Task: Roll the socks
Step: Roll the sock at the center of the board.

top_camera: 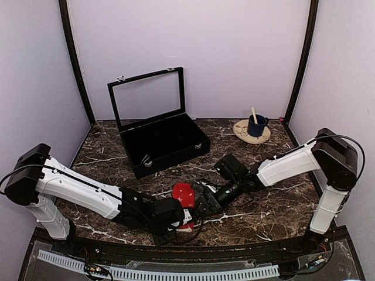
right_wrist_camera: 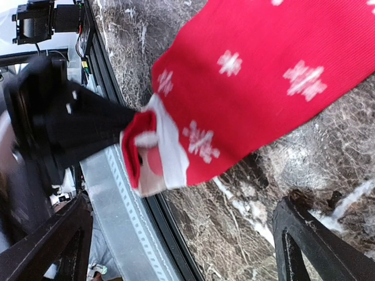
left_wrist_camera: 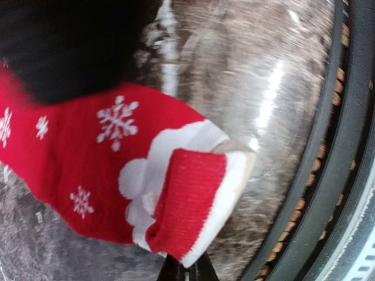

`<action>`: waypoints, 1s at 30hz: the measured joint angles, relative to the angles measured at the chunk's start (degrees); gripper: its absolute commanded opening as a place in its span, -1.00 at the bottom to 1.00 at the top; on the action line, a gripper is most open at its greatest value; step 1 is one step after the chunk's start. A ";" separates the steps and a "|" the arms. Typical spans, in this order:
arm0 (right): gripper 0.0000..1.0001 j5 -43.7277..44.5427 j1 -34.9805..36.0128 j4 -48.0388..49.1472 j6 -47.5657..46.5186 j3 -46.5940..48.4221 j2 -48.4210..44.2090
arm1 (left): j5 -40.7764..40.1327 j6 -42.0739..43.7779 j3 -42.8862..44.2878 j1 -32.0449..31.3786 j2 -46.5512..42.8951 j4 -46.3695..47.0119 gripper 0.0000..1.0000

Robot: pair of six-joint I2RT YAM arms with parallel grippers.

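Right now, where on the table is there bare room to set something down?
Bare marble lies between the right arm and the near edge, between the black case and the mug, and left of the case. The front middle is crowded: the left gripper, shut on the socks, meets the open right gripper.

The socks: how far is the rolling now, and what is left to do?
Done: the white-banded cuff of the socks is turned over once. In hand: the left gripper, jaws shut, pinches that fold; the right gripper hangs open above. Left: most of the length lies flat, unrolled.
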 measured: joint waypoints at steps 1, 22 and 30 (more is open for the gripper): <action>1.00 0.22 -0.02 0.50 -0.17 -0.39 -0.20 | -0.11 -0.68 -0.37 0.85 -0.59 0.09 -1.00; 0.98 50.38 -0.11 2.84 -5.77 -7.48 -9.60 | 0.37 -4.74 -2.10 4.70 -3.85 0.52 -1.00; 0.44 59.08 -2.99 3.54 -4.20 -4.70 -9.18 | 1.01 -4.79 -2.08 5.60 -3.10 0.57 -1.00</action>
